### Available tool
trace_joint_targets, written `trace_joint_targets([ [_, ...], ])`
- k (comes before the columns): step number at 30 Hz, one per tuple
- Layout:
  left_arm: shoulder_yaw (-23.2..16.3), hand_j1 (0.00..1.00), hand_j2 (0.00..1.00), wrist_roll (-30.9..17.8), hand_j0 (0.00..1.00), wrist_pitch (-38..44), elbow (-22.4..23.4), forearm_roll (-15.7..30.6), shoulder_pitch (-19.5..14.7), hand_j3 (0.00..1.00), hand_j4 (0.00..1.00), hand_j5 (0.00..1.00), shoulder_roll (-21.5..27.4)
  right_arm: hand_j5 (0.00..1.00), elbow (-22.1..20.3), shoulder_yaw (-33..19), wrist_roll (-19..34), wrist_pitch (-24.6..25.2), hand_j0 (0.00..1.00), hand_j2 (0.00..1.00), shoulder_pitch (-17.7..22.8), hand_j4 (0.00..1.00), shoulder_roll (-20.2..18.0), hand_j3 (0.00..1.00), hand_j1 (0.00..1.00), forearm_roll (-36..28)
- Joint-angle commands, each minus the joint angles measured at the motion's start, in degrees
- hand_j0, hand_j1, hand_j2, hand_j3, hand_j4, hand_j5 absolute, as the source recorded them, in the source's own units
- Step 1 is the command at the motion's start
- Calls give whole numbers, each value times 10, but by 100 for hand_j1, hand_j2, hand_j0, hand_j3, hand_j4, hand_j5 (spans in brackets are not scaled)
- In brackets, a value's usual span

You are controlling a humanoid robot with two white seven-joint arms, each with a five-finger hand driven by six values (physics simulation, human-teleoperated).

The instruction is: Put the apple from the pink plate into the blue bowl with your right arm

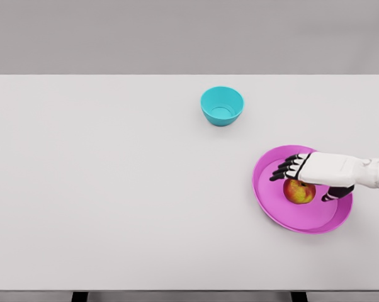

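You had no writing, label, brand, number or sign to read anywhere in this view; every surface you looked at was plain and unmarked.

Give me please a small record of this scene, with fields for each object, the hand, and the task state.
apple: on the plate, under the right hand
plate: pink, right side of the table
bowl: blue, empty, farther back, apart from the plate
right hand: over the apple, fingers spread, not closed on it
left hand: not in view
table: white
task state: apple not yet lifted
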Motion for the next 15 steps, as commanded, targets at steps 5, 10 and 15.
trace_joint_targets([
  [5, 0, 100, 100, 0, 100, 0, 0, 0, 0, 100, 100, 100, 0, 100, -1, 5, 0, 1, 100, 100, 0, 100, 2, 100, 100, -2],
  [10, 0, 100, 100, 0, 100, 0, 0, 0, 0, 100, 100, 100, 0, 100, -4, 6, 0, 1, 100, 100, 0, 100, 2, 100, 100, -2],
  [15, 0, 100, 100, 0, 100, 0, 0, 0, 0, 100, 100, 100, 0, 64, -4, 15, 1, 1, 64, 64, 0, 64, 1, 64, 64, -2],
])
